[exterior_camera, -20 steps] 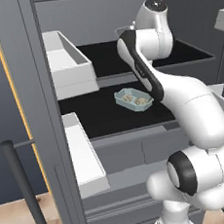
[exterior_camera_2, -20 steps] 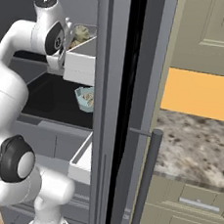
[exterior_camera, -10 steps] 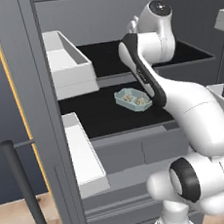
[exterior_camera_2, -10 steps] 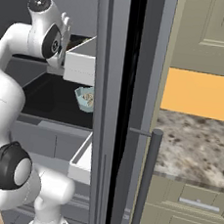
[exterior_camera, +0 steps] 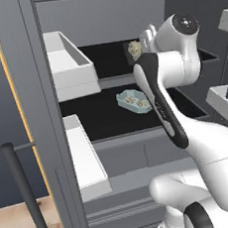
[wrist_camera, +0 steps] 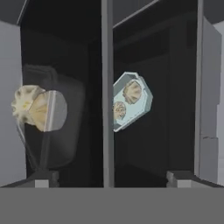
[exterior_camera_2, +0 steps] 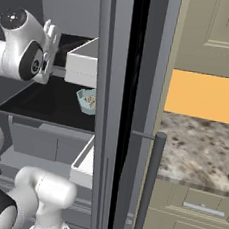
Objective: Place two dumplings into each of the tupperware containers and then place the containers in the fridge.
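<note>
Dumplings (exterior_camera: 136, 100), pale crinkled lumps, fill a translucent pale-blue rectangular tupperware container (exterior_camera: 133, 101) mid-frame in the left base view, on the tall grey steel fridge's (exterior_camera: 41, 118) lower black shelf (exterior_camera: 106, 118), with bare shelf around it. A second container (exterior_camera: 134, 52) sits above, at upper centre beside the white arm's tool (exterior_camera: 146, 37). Right base view: the first container (exterior_camera_2: 87, 100) lies centre-left behind the door edge. Hand view: the tool (wrist_camera: 111, 177) stands open and empty, bottom centre; one container (wrist_camera: 129, 100) at centre, another (wrist_camera: 48, 120) at left holding two dumplings (wrist_camera: 33, 107).
</note>
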Robot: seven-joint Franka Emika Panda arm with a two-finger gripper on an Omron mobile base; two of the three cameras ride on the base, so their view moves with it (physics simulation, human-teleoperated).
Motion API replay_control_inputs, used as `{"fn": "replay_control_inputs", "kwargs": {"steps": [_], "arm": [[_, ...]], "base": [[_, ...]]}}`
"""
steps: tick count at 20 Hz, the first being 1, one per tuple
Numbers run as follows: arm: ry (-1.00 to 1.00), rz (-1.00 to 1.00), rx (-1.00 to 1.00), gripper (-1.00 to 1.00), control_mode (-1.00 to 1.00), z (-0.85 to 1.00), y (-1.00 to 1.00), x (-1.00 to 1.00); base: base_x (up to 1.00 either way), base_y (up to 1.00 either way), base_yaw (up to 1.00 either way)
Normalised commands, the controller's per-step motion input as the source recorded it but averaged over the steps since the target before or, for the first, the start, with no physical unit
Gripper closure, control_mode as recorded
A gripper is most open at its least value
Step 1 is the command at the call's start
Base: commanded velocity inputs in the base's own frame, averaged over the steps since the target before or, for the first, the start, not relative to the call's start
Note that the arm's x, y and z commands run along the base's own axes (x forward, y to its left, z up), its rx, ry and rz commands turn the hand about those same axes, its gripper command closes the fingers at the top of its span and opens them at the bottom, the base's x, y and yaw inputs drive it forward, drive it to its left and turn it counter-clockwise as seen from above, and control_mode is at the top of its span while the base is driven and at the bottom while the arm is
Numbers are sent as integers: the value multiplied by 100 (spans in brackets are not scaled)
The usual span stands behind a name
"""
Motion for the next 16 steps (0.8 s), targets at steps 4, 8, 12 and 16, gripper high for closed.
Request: {"fn": "replay_control_inputs", "kwargs": {"steps": [4, 8, 12, 16], "arm": [[10, 0, 0, -100, -100, 5, 0, -100], [8, 0, 0, -100, -100, 8, -1, -100], [5, -1, 0, -100, -100, 1, -14, -98], [1, -3, 0, -100, -100, -4, -8, -89]], "base": [[0, 0, 0], [0, 0, 0], [0, 0, 0], [0, 0, 0]]}}
